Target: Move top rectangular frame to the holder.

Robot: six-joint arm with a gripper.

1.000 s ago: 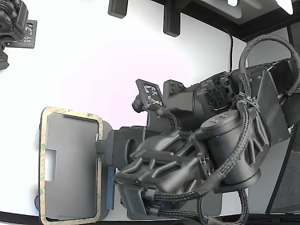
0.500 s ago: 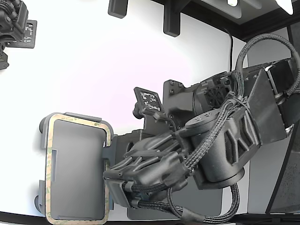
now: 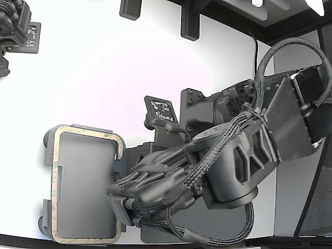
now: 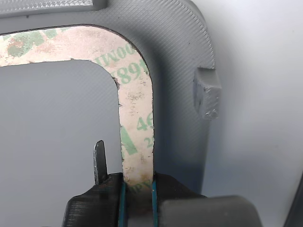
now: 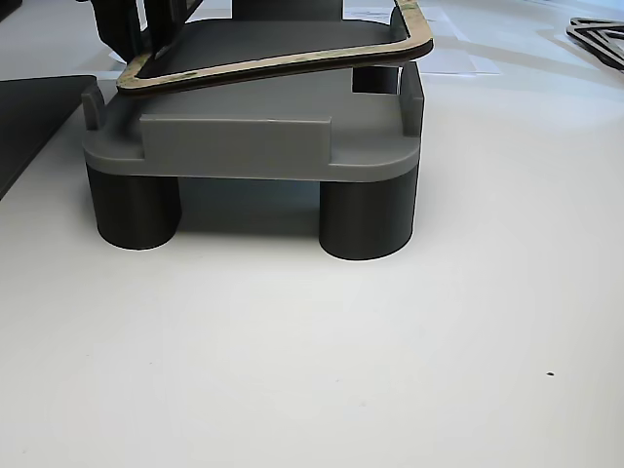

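The tan-olive rectangular frame [image 3: 83, 130] is over the light grey holder [image 3: 47, 140] at the exterior view's lower left. My gripper [image 3: 118, 201] is shut on the frame's long side nearest the arm. In the wrist view the jaws [image 4: 138, 183] clamp the frame's strip [image 4: 135, 109] above the holder's rim [image 4: 180, 94]. In the other view the frame [image 5: 283, 60] is tilted: one end is low near the holder's top [image 5: 244, 146], the other end is raised above it.
A dark grey flat mat [image 3: 223, 228] lies under my arm and shows in the other view [image 5: 29, 117]. A second arm's gripper [image 3: 15, 26] is at the exterior view's top left. Black brackets [image 3: 189, 23] stand at the back. The holder stands on round feet [image 5: 366, 219].
My arm has swung lower and carried the frame toward the exterior view's right, bringing it in line over the holder. The holder's far-left edge now shows beside the frame.
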